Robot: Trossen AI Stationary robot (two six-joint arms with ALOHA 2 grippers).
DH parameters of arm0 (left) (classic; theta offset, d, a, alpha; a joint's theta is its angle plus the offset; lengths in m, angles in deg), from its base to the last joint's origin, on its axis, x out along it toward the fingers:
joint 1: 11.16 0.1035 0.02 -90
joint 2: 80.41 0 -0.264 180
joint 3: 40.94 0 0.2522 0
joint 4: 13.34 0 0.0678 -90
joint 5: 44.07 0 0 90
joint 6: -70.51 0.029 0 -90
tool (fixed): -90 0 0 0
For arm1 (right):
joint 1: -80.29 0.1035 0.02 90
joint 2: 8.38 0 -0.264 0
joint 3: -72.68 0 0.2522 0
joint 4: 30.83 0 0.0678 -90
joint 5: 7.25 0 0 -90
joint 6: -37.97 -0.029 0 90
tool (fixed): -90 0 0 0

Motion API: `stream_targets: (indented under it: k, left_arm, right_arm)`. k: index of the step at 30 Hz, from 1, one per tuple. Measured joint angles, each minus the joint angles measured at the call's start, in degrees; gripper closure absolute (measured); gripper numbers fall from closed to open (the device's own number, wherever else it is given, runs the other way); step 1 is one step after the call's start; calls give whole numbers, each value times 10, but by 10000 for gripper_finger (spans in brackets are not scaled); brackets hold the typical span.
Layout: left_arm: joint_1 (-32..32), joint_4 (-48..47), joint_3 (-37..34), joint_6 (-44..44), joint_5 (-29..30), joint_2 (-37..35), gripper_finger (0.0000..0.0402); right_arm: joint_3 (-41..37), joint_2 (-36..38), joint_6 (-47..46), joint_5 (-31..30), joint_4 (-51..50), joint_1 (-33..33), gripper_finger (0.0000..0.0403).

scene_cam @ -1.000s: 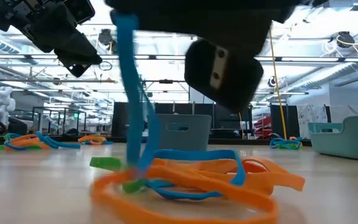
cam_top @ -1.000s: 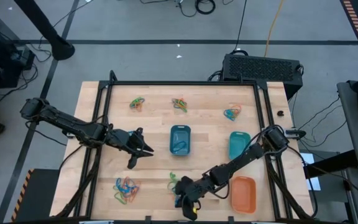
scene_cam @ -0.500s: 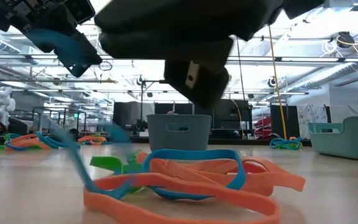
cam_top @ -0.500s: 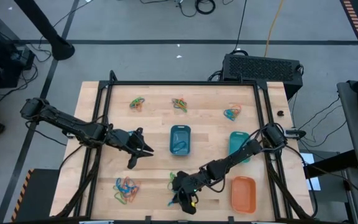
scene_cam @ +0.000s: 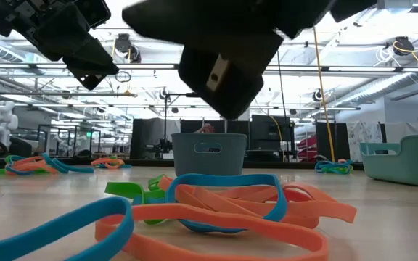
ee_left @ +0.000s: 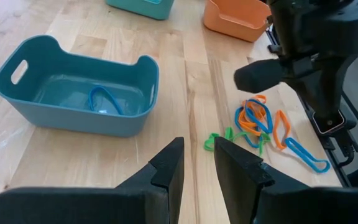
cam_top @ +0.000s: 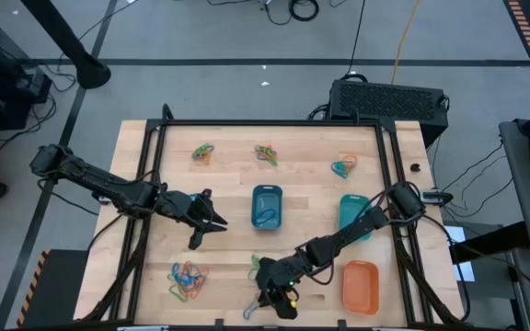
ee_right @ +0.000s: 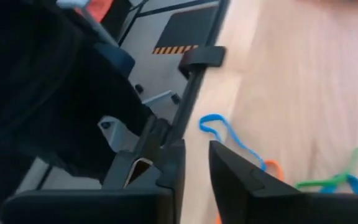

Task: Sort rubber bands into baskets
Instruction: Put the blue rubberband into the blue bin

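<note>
My right gripper hovers near the table's front edge, its fingers a narrow gap apart and empty. A loose blue rubber band lies flat on the table just beside it; it also shows in the right wrist view and the low view. A tangle of orange, blue and green bands lies just behind it. My left gripper waits left of the blue basket, slightly open and empty. A blue band lies in that basket.
The teal basket and the orange basket stand at the right. Other band piles lie at the front left and along the far side. A black frame rims the table.
My right gripper had a blue band drawn up taut out of the pile. It has opened a little. The band has come free of the pile and of the fingers and has fallen flat on the table near the front edge.
</note>
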Motion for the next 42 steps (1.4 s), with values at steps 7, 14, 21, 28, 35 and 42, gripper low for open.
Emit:
stream_targets:
  k: [7,14,21,28,35,42]
  left_arm:
    - [0,-1,0,0,0,0,307]
    - [0,-4,0,0,-1,0,307]
    - [0,-5,0,-14,-3,0,307]
    - [0,-7,0,-14,-19,0,307]
    - [0,-8,0,-12,-19,0,307]
    - [0,-9,0,-13,-19,0,307]
  right_arm:
    - [12,-36,29,-6,21,1,269]
    - [124,-110,140,-5,-40,0,236]
    - [165,-149,164,-38,-51,-3,240]
    - [165,-148,165,-33,-97,4,258]
    - [167,-146,166,-82,-164,15,271]
    - [167,-146,203,-113,-165,21,336]
